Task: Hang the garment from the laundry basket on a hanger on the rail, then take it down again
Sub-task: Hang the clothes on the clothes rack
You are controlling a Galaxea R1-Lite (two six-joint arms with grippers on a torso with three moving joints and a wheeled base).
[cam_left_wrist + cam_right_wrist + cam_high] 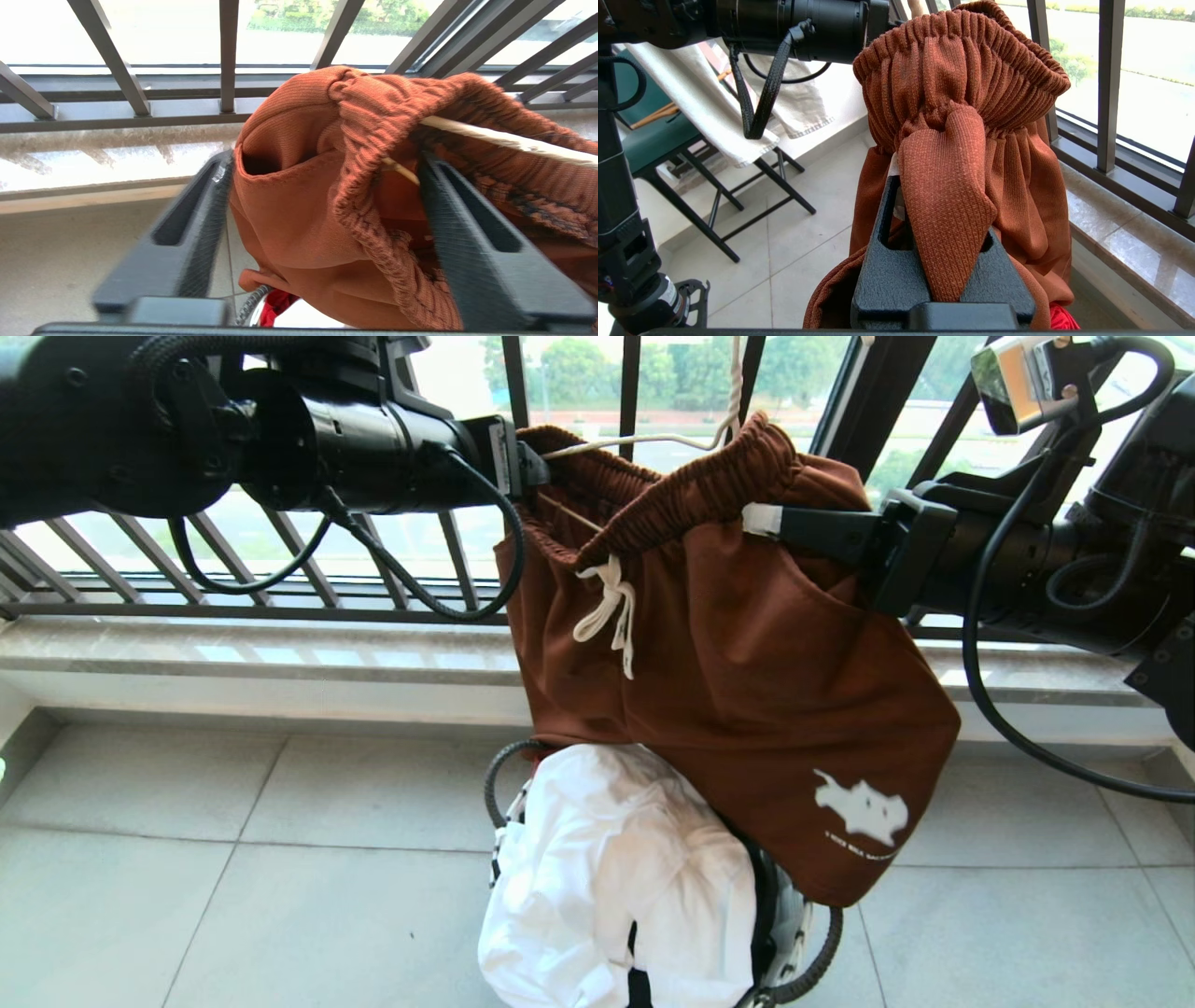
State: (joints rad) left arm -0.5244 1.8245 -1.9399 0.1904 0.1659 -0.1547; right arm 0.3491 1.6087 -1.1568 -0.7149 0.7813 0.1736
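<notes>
1. The floor [187,859] is laid in large pale grey tiles with thin joints, and it ends at a polished stone sill [233,653] below a black barred window railing [308,574]; trees and open ground show through the bars.
2. In the right wrist view a dark folding chair [668,140] with a pale cloth [700,112] draped over it stands on the tiles to one side.
3. The laundry basket [794,933] sits on the floor below the hanging shorts, heaped with white cloth [616,868]; its dark cord handle loops out at both sides.
4. The garment [738,681], rust-brown shorts, hangs in front of the railing with the cream wire hanger [653,439] threaded through its gathered waistband; the white drawstring dangles at the front and the white animal print shows low on one leg.
5. The left gripper [322,224] is at the waistband's left end, its fingers [205,210] spread wide; bunched waistband cloth and the hanger's thin arm lie between them, and the far finger appears to brush the cloth, though the blur leaves contact unsure.
6. The right gripper [943,261] is at the waistband's right end, its fingers [882,275] pressed together on a fold of brown cloth just under the elastic.
</notes>
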